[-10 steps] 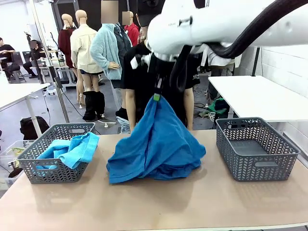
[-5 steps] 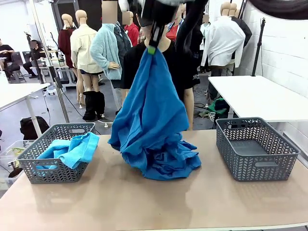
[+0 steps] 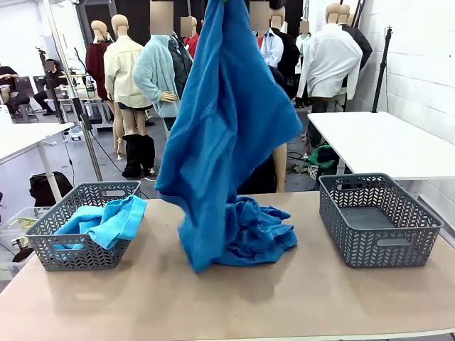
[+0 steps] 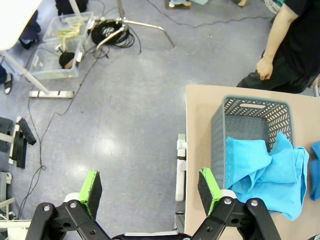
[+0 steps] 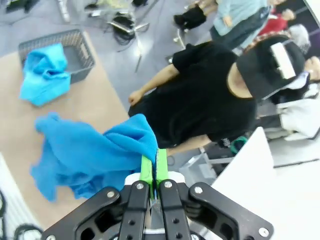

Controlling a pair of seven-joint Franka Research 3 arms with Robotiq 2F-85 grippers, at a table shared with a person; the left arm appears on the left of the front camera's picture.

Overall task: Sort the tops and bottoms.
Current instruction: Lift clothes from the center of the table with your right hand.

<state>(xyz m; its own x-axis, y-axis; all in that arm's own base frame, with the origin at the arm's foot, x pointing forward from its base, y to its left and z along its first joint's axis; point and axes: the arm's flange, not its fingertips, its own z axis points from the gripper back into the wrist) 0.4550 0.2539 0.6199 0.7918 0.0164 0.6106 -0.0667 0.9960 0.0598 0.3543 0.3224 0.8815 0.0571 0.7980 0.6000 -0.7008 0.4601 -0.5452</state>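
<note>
right gripper [image 5: 154, 167] clamped tight on a corner of the bright blue top [image 3: 227, 121]; fabric pinched between the green pads, rest hangs below the fingertips; its lower end touches the tabletop [image 3: 298, 298] near the middle, against a crumpled blue heap [image 3: 263, 231]; can't tell if the heap is the same garment; left gripper [image 4: 150, 186] jaws wide apart, nothing between them, over the floor off the tabletop's left edge; left grey basket [image 3: 43, 231] at that edge holds another blue garment [image 3: 106, 220], draped over its rim; right grey basket [image 3: 412, 234] near the right edge
</note>
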